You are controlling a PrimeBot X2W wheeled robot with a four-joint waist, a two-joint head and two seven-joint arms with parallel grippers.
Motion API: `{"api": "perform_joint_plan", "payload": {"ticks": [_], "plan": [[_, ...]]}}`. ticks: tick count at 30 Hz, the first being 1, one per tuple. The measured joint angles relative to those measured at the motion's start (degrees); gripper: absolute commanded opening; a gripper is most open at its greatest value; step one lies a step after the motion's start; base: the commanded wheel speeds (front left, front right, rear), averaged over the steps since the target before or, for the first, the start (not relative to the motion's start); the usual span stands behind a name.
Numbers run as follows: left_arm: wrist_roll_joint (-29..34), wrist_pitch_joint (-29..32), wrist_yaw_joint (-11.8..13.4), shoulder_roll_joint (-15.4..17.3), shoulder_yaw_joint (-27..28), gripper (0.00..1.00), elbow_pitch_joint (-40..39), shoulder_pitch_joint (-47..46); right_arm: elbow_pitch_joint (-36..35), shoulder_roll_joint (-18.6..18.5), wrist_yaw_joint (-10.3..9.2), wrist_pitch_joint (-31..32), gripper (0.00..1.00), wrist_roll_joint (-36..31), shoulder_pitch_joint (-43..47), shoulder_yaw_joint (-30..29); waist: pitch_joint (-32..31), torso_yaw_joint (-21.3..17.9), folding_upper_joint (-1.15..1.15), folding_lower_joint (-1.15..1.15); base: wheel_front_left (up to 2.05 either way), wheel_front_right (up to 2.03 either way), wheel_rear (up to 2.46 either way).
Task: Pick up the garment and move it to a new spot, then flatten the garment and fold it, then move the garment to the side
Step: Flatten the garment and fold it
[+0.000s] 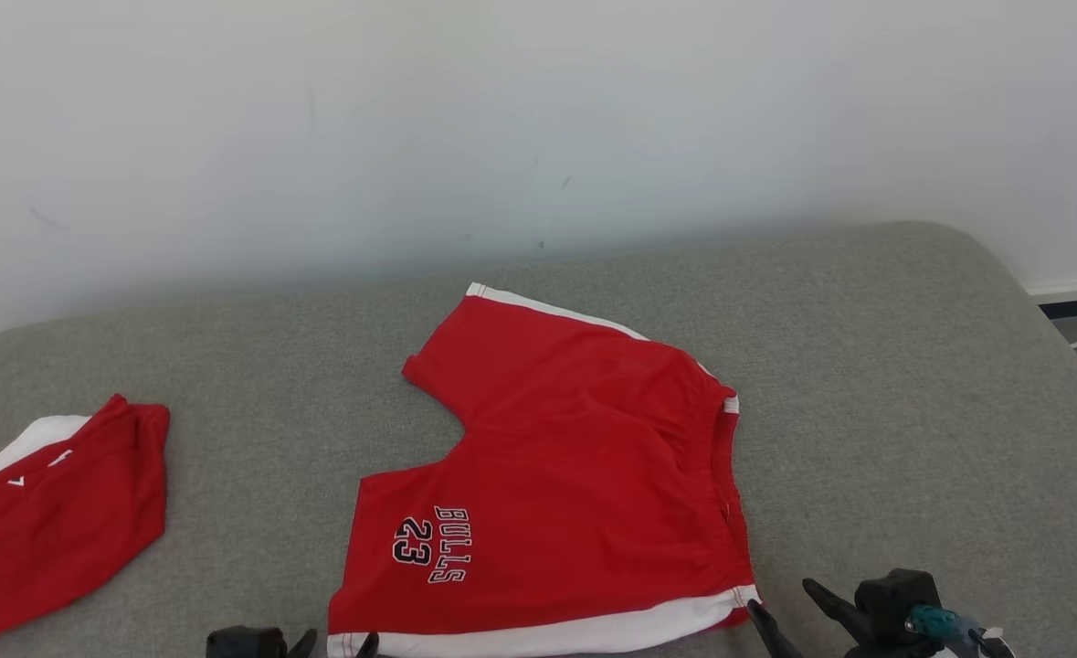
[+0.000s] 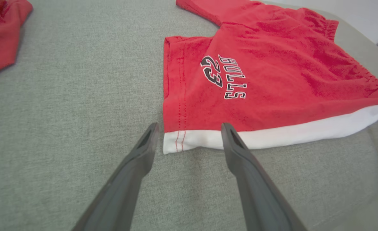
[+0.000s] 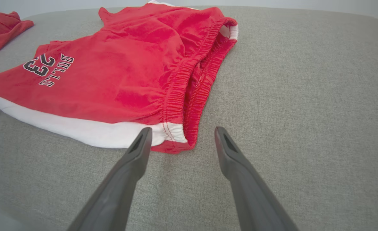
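Red shorts: laid flat at the middle of the grey cushion's front edge. Left gripper: spread open, empty, aimed at the hem corner. Right gripper: likewise open at the waistband corner; both judged placed for folding. Second red garment: left edge.

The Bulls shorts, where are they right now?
The red shorts lie flat on the grey cushion at the head view's centre, right of another red garment; the open left gripper and right gripper sit at their near white-striped edge's corners.
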Motion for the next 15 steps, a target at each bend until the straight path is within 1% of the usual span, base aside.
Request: {"api": "perform_joint_plan", "payload": {"ticks": [4, 11, 14, 15], "plan": [[0.0, 1.5, -1.0, -0.3, -0.6, 1.00, 3.9, -2.8, 3.3, 1.0, 1.00, 1.5, 1.00, -0.1, -3.1, 0.9, 0.9, 0.3, 0.00, 0.00, 0.00, 0.00, 0.00], [0.5, 3.8, -1.0, -0.2, -0.8, 1.00, 11.5, -7.2, 9.8, 4.4, 2.93, 3.9, 1.00, -0.4, -7.9, 3.1, 2.0, 0.6, 0.00, 0.00, 0.00, 0.00, 0.00], [-0.9, 4.0, -2.0, -0.9, -0.7, 1.00, 13.1, -8.2, 11.8, 5.1, 3.43, 4.0, 1.00, -0.4, -8.5, 3.5, 2.3, 0.6, 0.00, 0.01, 0.00, 0.00, 0.00], [-0.9, 4.0, -2.4, -1.1, -1.1, 1.00, 13.5, -8.4, 12.2, 5.3, 3.52, 4.0, 0.79, -0.4, -8.7, 3.6, 2.3, 0.6, 0.00, 0.00, 0.00, 0.00, 0.00]]}}
